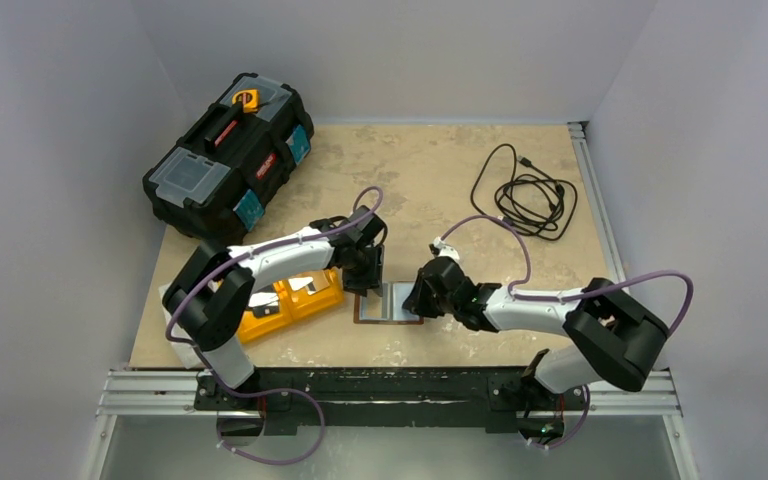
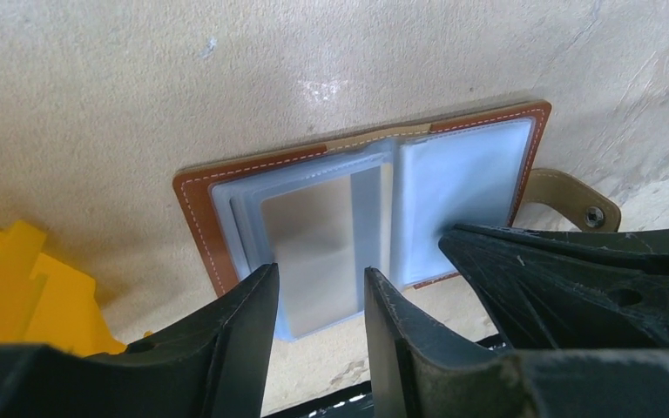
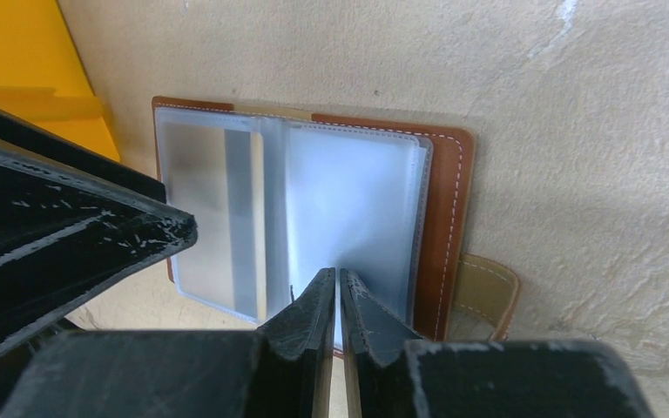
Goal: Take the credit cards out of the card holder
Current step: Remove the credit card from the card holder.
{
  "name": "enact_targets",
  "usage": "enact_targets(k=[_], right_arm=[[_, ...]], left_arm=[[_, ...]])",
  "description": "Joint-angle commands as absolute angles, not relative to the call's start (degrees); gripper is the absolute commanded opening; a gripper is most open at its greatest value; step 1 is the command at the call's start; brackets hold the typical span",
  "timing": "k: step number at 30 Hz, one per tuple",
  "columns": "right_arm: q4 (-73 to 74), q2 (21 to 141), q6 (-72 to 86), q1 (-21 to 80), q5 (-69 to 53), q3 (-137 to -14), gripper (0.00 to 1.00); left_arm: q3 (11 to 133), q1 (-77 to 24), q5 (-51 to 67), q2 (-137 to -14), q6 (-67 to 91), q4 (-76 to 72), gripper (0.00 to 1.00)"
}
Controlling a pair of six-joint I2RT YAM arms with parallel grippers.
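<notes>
While the right claw (image 3: 338,277), pressed together, rests on the open holder's (image 3: 449,218) floppy sleeves (image 3: 348,200), the spread left claw (image 2: 320,274) should pinch the stiff, slick card (image 2: 309,226) by its near edge.

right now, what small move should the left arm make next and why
Probably ease the left end effector forward and close on the near edge of the flat grey card in its clear sleeve. That end effector's jaws stand open astride that edge, and the shut right end effector seems to pin the other page of the open brown leather card holder.
</notes>
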State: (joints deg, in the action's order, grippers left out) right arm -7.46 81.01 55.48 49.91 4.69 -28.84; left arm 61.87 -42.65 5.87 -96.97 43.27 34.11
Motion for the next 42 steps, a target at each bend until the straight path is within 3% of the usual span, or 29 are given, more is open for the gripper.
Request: enact_targets(k=[1, 10, 19, 32, 35, 42], right_arm=[[-5.3, 83.6, 54.5, 49.8, 4.6, -29.5, 0.08], [-5.8, 85.4, 53.8, 49.8, 3.7, -30.4, 0.1], [-5.6, 85.6, 51.9, 49.9, 4.4, -32.2, 0.2], [-6.4, 89.1, 51.1, 51.0, 3.1, -34.8, 0.27], [-5.0, 90.5, 51.1, 51.2, 3.9, -35.8, 0.26], [-3.8, 93.5, 51.9, 51.2, 4.8, -34.9, 0.14]], left_arm=[[61.6, -42.6, 7.6, -98.1, 42.8, 31.5, 0.4], [61.8, -42.8, 9.8, -99.4, 44.0, 29.6, 0.4], [62.2, -42.6, 9.3, -99.7, 43.4, 30.0, 0.4], [63.9, -42.6, 11.7, -102.1, 44.4, 28.5, 0.4], [64.2, -42.6, 11.7, -101.7, 44.3, 28.8, 0.4], [63.6, -41.7, 10.1, -97.3, 43.7, 31.2, 0.42]])
